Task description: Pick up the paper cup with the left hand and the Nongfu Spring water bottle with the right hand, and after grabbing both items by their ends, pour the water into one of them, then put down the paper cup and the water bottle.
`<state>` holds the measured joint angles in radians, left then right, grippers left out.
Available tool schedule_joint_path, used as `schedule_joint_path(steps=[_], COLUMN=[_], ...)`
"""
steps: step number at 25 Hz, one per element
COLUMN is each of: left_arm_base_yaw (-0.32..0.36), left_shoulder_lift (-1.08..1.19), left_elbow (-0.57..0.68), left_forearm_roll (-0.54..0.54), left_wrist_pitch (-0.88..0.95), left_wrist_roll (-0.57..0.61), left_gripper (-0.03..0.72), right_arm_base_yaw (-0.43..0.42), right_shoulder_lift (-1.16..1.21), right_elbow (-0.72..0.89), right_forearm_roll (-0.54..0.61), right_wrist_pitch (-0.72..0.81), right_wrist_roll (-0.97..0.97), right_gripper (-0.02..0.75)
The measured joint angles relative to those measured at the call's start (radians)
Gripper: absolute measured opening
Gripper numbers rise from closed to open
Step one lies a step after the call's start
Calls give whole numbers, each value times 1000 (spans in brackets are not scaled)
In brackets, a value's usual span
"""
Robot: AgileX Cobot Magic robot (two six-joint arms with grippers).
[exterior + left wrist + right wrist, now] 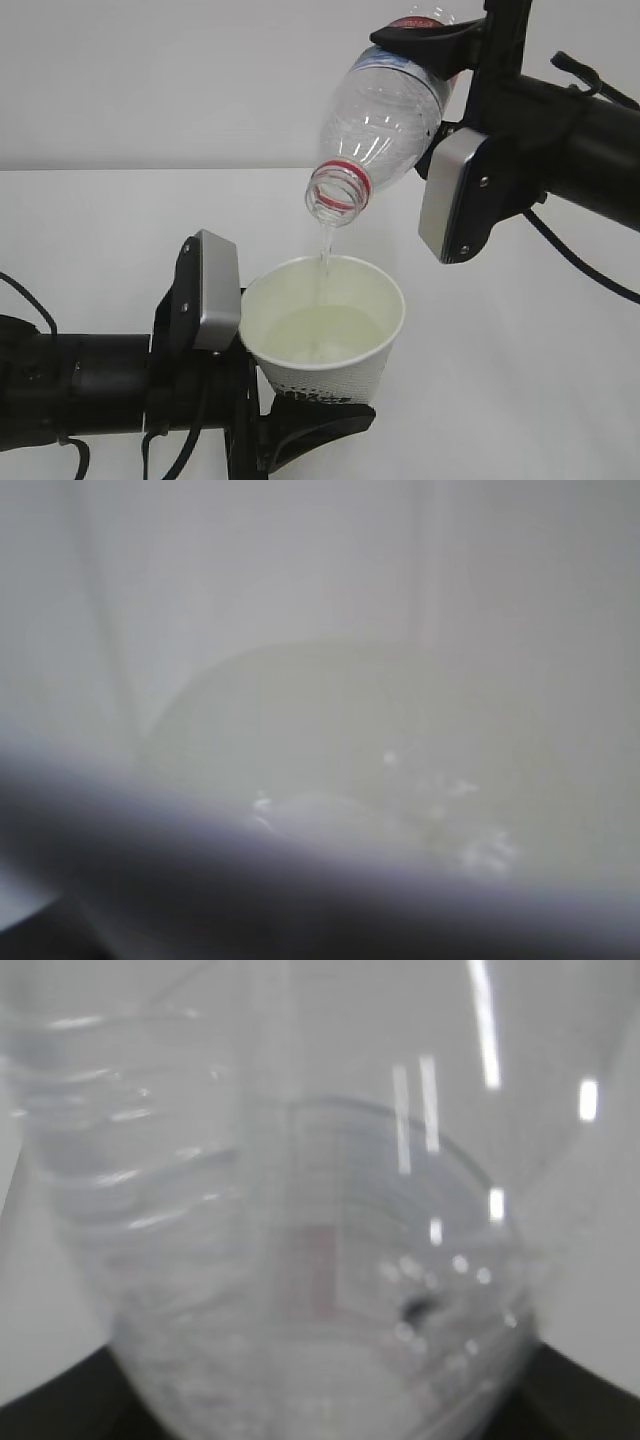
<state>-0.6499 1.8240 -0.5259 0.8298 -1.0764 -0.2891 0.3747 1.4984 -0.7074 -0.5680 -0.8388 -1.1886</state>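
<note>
Plain white table, matte surface

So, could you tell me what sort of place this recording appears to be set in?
Probably a lab or test bench, not a home: a bare white table against a plain white wall, two black robot arms, and only a paper cup and a water bottle as props.

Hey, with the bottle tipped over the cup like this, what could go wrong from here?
1. The water falls as a thin stream into the middle of the paper cup, but a large drift might spill it onto the table.
2. The left tool grips only the cup's base, so the filling cup may tilt.
3. The Nongfu Spring water bottle, held near its far end, could slip.
</note>
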Motion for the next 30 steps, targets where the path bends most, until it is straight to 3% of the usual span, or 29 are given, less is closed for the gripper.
schedule_joint_path(steps=[30], left_arm_base_yaw=[0], left_shoulder_lift=[6], left_elbow=[0], left_forearm_roll=[-4], left_wrist_pitch=[2], left_wrist_roll=[0], left_gripper=[501], right_arm_base_yaw=[0], right_shoulder_lift=[0], right_elbow=[-1], right_forearm_roll=[11], right_wrist_pitch=[-10], right_wrist_roll=[201], right_gripper=[476])
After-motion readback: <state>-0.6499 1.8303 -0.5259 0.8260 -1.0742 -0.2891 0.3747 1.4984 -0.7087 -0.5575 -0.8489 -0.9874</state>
